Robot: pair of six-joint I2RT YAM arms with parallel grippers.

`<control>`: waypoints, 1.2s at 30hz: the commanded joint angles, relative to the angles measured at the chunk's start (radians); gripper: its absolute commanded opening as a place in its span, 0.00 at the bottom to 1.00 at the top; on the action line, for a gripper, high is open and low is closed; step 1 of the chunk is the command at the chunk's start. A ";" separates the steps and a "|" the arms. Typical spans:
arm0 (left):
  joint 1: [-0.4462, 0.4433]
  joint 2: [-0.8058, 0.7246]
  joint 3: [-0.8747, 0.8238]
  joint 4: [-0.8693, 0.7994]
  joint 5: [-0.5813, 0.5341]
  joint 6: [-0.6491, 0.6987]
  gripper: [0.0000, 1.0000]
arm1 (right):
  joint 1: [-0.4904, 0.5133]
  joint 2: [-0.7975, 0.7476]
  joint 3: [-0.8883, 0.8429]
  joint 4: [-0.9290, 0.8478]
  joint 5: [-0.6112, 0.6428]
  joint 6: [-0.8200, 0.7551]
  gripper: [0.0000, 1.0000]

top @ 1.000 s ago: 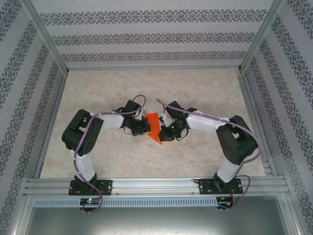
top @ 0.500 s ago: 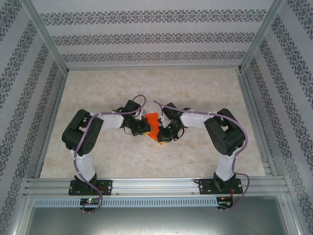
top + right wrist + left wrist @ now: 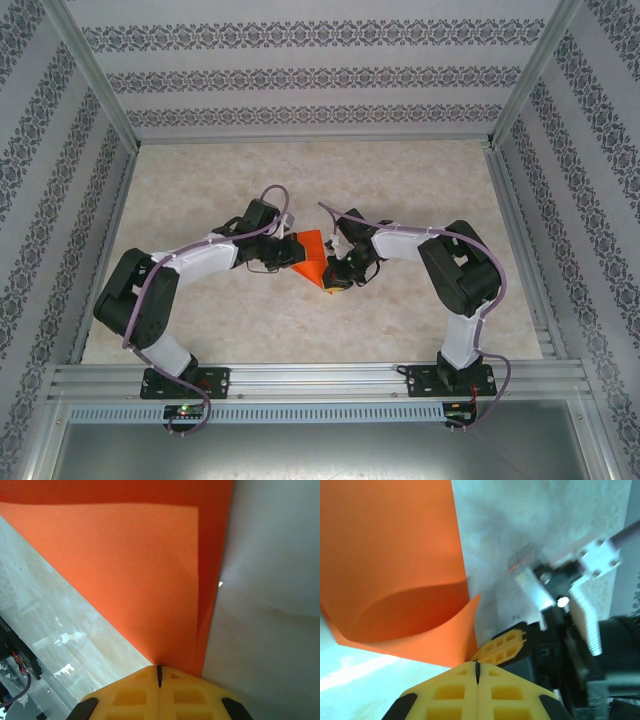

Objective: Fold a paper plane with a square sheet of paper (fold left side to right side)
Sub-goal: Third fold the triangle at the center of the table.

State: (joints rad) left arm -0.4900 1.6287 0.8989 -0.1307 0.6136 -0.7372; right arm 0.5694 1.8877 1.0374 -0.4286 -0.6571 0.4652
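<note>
The square sheet of paper [image 3: 312,256] is bright orange, partly folded, and narrows to a point near the right gripper. In the left wrist view the paper [image 3: 395,560] curls up off the table, and its pointed end runs to my right gripper, while my left gripper [image 3: 477,667] is shut and empty above it. The yellow fingers [image 3: 503,645] of the other gripper show just behind. In the right wrist view a folded flap lies on the paper [image 3: 145,575]; its pointed end enters my right gripper [image 3: 159,671], shut on it. From above, the left gripper [image 3: 287,254] and right gripper [image 3: 337,279] flank the sheet.
The paper lies mid-table on a pale marbled top [image 3: 300,180]. Patterned walls and aluminium posts [image 3: 95,80] enclose the table, with a metal rail [image 3: 320,380] along the near edge. Bare table stretches behind and to both sides of the arms.
The left arm has lifted its gripper up off the paper, its elbow swinging out to the left. The right gripper has stayed at the sheet's pointed end.
</note>
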 commanded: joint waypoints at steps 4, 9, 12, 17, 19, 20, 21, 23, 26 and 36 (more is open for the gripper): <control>-0.055 0.063 -0.023 0.082 0.044 -0.032 0.01 | -0.012 0.057 -0.029 -0.021 0.091 -0.022 0.00; -0.082 0.129 0.005 0.123 0.055 -0.045 0.00 | -0.008 0.057 -0.022 -0.030 0.096 -0.028 0.00; -0.092 0.159 0.015 0.126 0.053 -0.044 0.00 | -0.006 0.059 -0.020 -0.033 0.097 -0.028 0.00; -0.093 0.181 0.011 0.153 0.054 -0.049 0.00 | -0.005 0.060 -0.017 -0.038 0.094 -0.033 0.00; -0.093 0.184 0.012 0.149 0.047 -0.047 0.00 | -0.005 0.058 -0.017 -0.042 0.099 -0.034 0.00; -0.093 0.187 0.012 0.141 0.041 -0.041 0.00 | -0.005 0.059 -0.017 -0.043 0.100 -0.035 0.00; -0.093 0.192 0.015 0.129 0.033 -0.034 0.00 | -0.005 0.059 -0.016 -0.047 0.103 -0.037 0.00; -0.093 0.197 0.018 0.102 0.014 -0.016 0.00 | -0.005 0.057 -0.014 -0.053 0.106 -0.041 0.00; -0.093 0.207 0.018 0.064 -0.022 0.013 0.00 | -0.004 0.054 -0.011 -0.067 0.115 -0.046 0.00; -0.073 0.211 -0.030 0.071 -0.123 0.076 0.00 | -0.005 0.059 -0.013 -0.108 0.142 -0.060 0.00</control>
State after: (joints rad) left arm -0.5747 1.8240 0.8959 -0.0265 0.6159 -0.7109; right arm 0.5671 1.8923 1.0451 -0.4446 -0.6567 0.4301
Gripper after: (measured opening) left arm 0.065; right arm 0.036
